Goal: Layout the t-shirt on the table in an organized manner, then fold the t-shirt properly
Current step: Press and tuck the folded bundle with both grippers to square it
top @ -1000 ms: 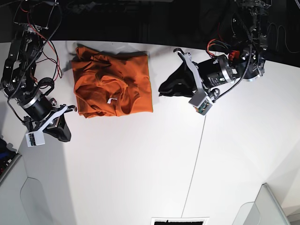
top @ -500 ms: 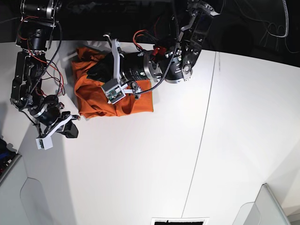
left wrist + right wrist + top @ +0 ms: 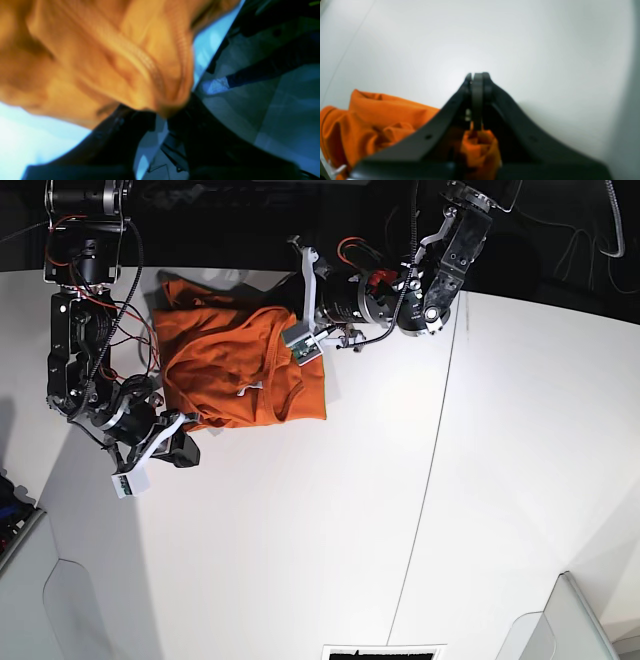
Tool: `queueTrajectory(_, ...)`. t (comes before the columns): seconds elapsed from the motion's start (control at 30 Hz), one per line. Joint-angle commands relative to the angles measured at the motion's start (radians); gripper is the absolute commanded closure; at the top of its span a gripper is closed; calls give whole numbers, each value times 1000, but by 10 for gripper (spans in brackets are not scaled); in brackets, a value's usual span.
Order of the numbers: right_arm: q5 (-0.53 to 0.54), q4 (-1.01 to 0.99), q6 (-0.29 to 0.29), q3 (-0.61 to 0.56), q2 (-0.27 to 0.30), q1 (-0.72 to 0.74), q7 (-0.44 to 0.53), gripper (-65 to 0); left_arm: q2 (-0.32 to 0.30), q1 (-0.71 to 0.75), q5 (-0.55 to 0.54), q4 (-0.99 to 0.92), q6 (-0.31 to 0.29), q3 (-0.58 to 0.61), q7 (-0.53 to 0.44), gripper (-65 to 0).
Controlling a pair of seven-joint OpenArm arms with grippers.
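Crumpled plain orange soft-fabric t-shirt [image 3: 240, 370] lies near the far left corner of the wide white matte table [image 3: 330, 540]. Left gripper [image 3: 297, 308] at the shirt's far right edge, black jaws nipped narrowly on a fold of the cloth. Right gripper [image 3: 477, 82] at the shirt's near left corner, jaws fully closed, orange fabric bunched between them lower down.
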Motion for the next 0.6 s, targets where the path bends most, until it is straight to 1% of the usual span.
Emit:
queueTrajectory(0.0,15,14,8,-2,9,19,25,0,-1,-11,-11,16,-3,-8,-16,-69)
queueTrajectory(0.13,15,14,15,-14,9,19,-3,0,-3,-26,18,16,-6,-72,-53,-69)
queueTrajectory(0.3,20,14,22,-13,14,17,-76,0,-3,-96,23,-46,-6,-172,-50,-69)
queueTrajectory(0.43,71,16,23,-13,18,7,-117,0,-3,-209,23,-179,-6,-179,-50,-69)
queueTrajectory(0.57,134,21,23,-13,17,-46,-133,0,-3,-341,21,-377,-2,-180,-50,-69)
